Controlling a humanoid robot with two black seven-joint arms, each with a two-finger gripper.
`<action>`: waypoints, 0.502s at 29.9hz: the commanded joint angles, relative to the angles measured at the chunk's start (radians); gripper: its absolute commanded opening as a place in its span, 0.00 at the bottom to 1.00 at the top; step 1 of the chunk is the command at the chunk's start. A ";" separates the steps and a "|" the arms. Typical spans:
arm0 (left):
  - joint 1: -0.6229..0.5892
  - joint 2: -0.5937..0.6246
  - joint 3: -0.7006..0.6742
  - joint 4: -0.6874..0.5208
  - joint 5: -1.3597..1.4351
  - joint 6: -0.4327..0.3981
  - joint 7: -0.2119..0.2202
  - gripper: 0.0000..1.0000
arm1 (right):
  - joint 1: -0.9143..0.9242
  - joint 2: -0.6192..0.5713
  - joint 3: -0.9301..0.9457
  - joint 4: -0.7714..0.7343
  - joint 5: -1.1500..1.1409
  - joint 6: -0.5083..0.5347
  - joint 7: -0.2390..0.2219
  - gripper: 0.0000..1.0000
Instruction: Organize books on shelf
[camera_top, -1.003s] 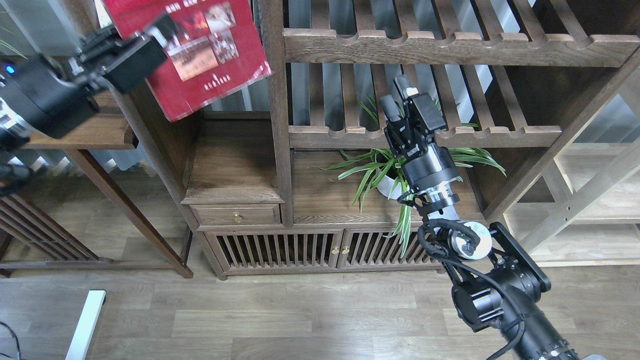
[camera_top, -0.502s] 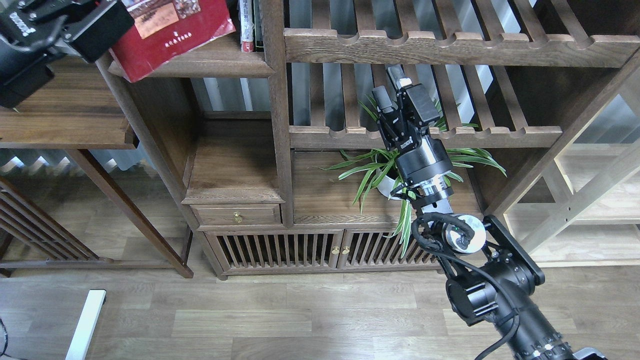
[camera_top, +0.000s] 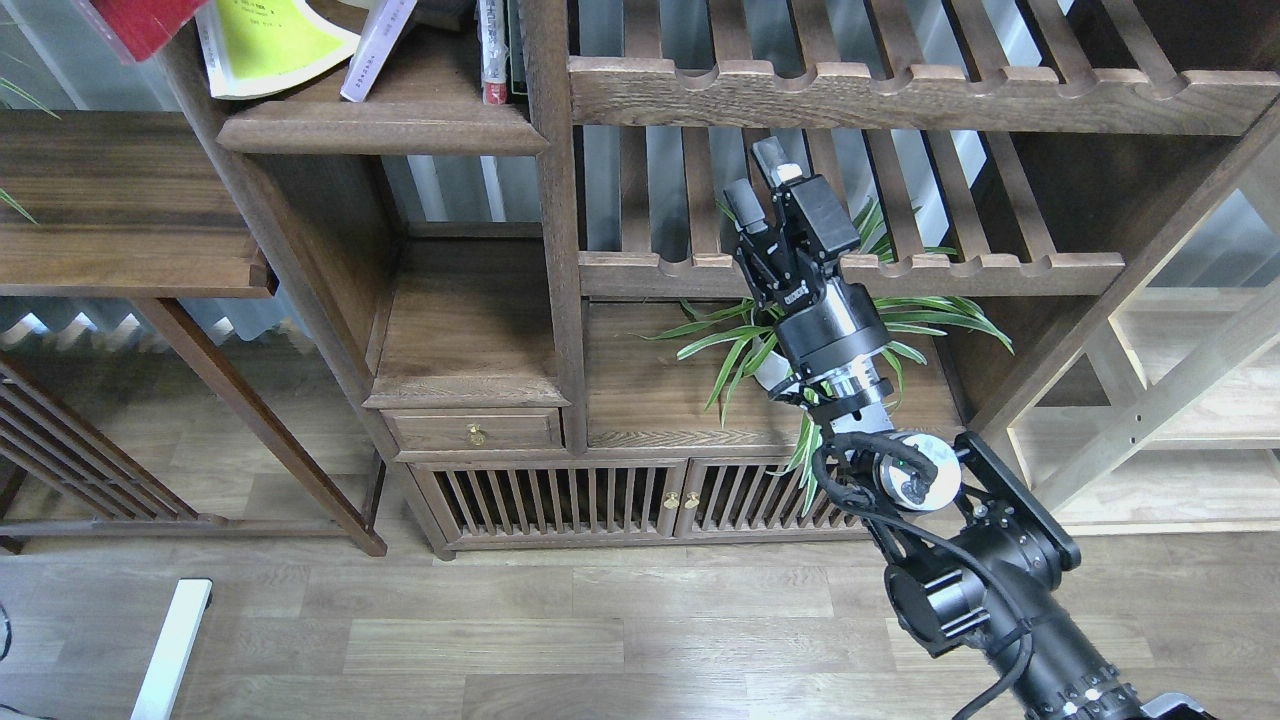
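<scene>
The yellow-green book (camera_top: 262, 42) and lavender book (camera_top: 376, 50) are lying on the shelf (camera_top: 380, 128); the dark red book (camera_top: 135, 20) is held in the air by the left end effector — unplaced. The right end effector (camera_top: 762, 182) is hovering narrowly parted, empty; the left one is out of view.

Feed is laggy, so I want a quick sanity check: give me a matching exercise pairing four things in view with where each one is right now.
Things:
1. dark red book
2. yellow-green book
3. potted plant
4. right pincer

Places:
A. on the lower board, behind the right arm
B. lying on the shelf at top left
C. cut off at the top-left corner of the view
D. raised in front of the slatted rack, fingers apart

Pairs: 1-C, 2-B, 3-A, 4-D
</scene>
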 joint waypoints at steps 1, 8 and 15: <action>-0.028 -0.011 0.037 0.027 0.029 0.048 -0.002 0.07 | 0.011 0.000 -0.001 0.003 -0.002 0.000 0.000 0.72; -0.113 -0.017 0.157 0.068 0.043 0.098 -0.019 0.08 | 0.014 0.000 0.001 0.009 -0.002 0.014 -0.003 0.72; -0.235 -0.054 0.299 0.156 0.044 0.204 -0.069 0.09 | 0.014 0.000 0.001 0.011 0.000 0.015 -0.005 0.72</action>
